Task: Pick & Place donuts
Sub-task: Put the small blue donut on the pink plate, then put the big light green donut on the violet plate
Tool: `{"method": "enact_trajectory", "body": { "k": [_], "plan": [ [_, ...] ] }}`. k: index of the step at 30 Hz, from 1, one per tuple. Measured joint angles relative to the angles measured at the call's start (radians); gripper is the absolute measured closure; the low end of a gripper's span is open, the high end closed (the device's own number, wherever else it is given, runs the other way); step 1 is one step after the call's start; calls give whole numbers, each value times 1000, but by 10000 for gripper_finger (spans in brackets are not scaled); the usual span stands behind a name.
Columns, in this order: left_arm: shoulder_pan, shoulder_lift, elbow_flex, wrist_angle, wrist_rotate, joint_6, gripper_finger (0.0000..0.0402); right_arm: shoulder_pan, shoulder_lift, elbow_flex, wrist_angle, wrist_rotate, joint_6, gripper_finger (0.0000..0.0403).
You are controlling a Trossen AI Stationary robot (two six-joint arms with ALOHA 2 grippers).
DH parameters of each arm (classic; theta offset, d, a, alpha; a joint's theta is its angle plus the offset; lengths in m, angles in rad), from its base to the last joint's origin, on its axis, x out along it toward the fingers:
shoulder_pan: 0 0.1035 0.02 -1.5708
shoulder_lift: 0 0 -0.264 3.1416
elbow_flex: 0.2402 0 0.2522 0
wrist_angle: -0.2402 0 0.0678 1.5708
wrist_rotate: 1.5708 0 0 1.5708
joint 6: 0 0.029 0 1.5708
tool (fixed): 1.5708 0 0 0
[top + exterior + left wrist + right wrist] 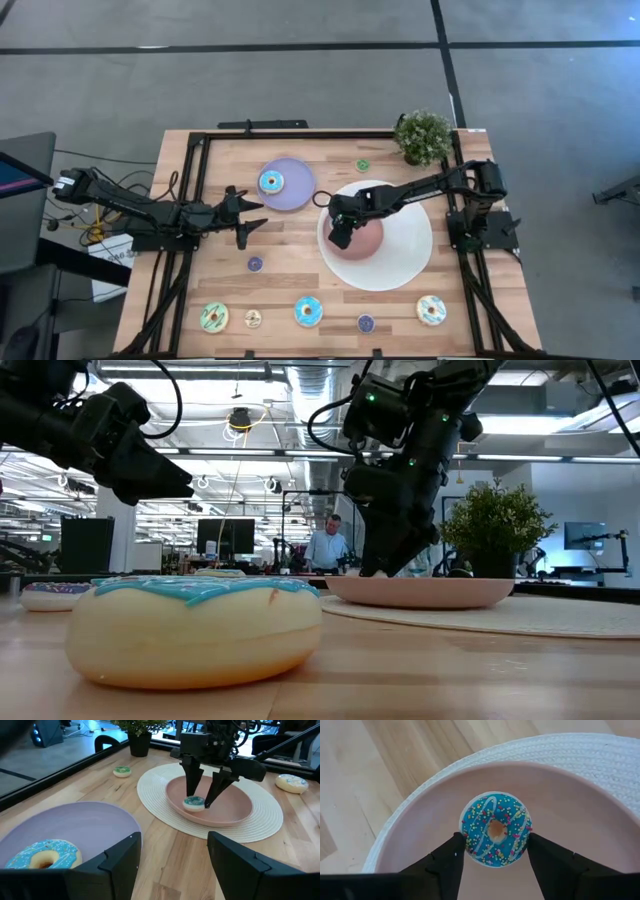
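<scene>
My right gripper [340,228] reaches down into the pink plate [372,243] on the white woven mat [405,262] and is opening around a mini blue sprinkled donut [495,829], also seen in the left wrist view [194,803]. My left gripper [250,215] hovers open and empty beside the lilac plate [298,190], which holds a larger blue donut [271,181]. Other donuts lie flat on the table: a green mini [363,165], a purple mini [255,264], and a front row with a green one [213,317], a blue one [308,311] and a cream one [431,309]. My right gripper is letting go of the mini blue donut, its two fingers at two opposite points of the donut's outer rim [465,837]. The fingers [190,780] come from above, pointing down. The donut lies level, icing up, on the floor of the pink plate.
A potted plant [423,137] stands at the far right corner. Two more minis, cream [253,319] and purple [365,322], lie in the front row. A black frame [200,170] borders the table. A person [327,545] stands in the room far behind.
</scene>
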Motion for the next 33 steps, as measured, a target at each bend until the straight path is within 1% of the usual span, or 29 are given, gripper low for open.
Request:
{"method": "enact_trajectory", "body": {
  "k": [10, 15, 20, 23, 27, 30, 33],
  "plan": [
    [0, 0, 0, 0, 0, 0, 180, 0, -1, 0, -8, 0, 0, 176],
    [0, 0, 0, 0, 0, 0, 180, 0, -9, 0, -15, 2, 1, 158],
    [0, 0, 0, 0, 1, -1, 180, 0, -37, -1, -29, 2, 0, 147],
    [0, 0, 0, 1, 1, 0, 180, 1, -89, 0, -36, 17, 0, 147],
    [0, 0, 0, 12, 2, 5, 180, 13, -200, -5, -99, 30, -4, 147],
    [0, 0, 8, 30, 8, 32, 180, 48, -318, -49, -113, 60, -1, 147],
    [0, 0, 43, 17, 7, 41, 180, 106, -452, -134, -126, 121, 54, 147]
  ]
}}
